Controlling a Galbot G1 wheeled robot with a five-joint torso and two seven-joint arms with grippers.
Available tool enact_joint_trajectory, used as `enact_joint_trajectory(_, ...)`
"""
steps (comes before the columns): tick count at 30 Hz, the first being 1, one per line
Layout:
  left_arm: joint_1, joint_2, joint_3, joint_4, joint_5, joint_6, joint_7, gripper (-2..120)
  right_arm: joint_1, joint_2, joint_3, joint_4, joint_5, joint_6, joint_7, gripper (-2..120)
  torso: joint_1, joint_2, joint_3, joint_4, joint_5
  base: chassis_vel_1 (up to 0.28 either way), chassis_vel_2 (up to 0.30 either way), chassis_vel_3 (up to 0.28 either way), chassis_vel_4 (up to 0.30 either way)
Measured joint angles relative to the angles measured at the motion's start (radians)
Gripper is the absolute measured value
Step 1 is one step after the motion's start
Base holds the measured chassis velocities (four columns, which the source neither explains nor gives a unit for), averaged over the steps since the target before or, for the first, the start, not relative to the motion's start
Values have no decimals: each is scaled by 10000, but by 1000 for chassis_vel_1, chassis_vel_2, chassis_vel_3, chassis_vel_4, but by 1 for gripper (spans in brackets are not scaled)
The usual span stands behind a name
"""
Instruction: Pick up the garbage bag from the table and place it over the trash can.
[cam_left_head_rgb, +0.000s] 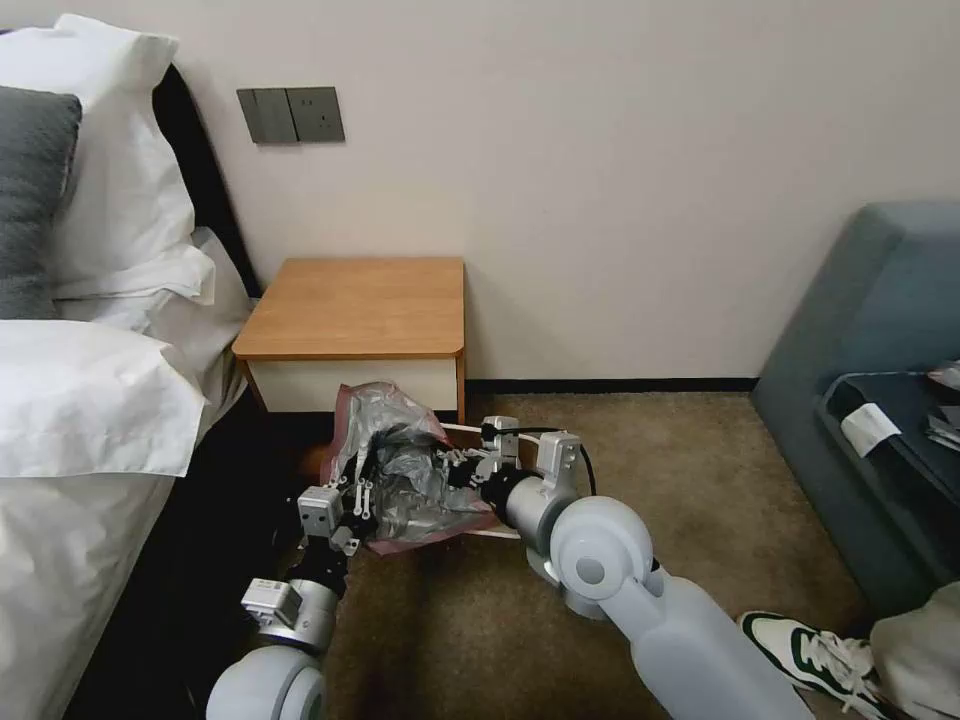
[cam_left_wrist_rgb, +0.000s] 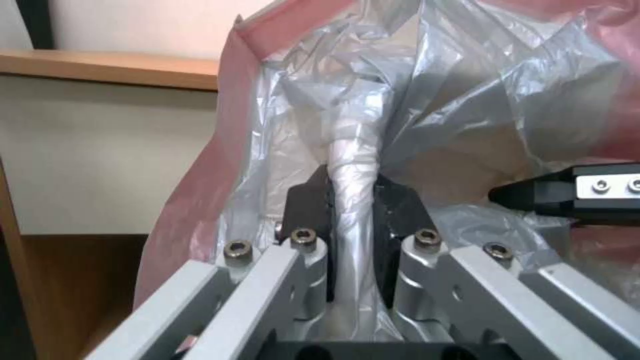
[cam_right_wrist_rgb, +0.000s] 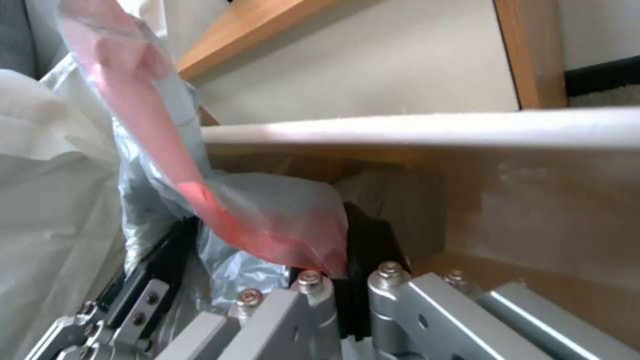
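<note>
Your left gripper (cam_left_wrist_rgb: 353, 200) clamped on the trash can (cam_left_wrist_rgb: 353, 185) rim, garbage bag (cam_left_wrist_rgb: 467, 110) billowing over it, the right gripper's (cam_left_wrist_rgb: 533, 195) black tip just beside, wooden surface (cam_left_wrist_rgb: 107, 67) behind.

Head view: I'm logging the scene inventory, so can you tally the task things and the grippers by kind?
Garbage bag: 1
Nightstand: 1
Trash can, mostly covered by the bag: 1
Grippers: 2, left gripper and right gripper, both shut on the bag
Total: 5
</note>
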Motion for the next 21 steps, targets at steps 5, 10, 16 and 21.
enact_joint_trajectory(5, -14, -28, 0, 22, 83, 80, -157, 7, -149, 1, -82, 289, -94, 43, -16, 0, 0, 0, 0, 0, 0, 0, 0, 0, 0)
enact_joint_trajectory(10, -8, -42, 12, 27, 232, 196, -266, 7, -386, -147, -98, 844, -701, 352, -492, 0, 0, 0, 0, 0, 0, 0, 0, 0, 0)
enact_joint_trajectory(16, 47, -75, 85, -47, 488, 140, -212, 7, -216, -314, 206, 998, -1225, 829, -1149, 0, 0, 0, 0, 0, 1, 0, 0, 0, 0)
enact_joint_trajectory(21, 60, -81, 43, -22, 599, -89, -192, 7, -5, -462, 529, 976, -1134, 855, -1173, 0, 0, 0, 0, 0, 1, 0, 0, 0, 0)
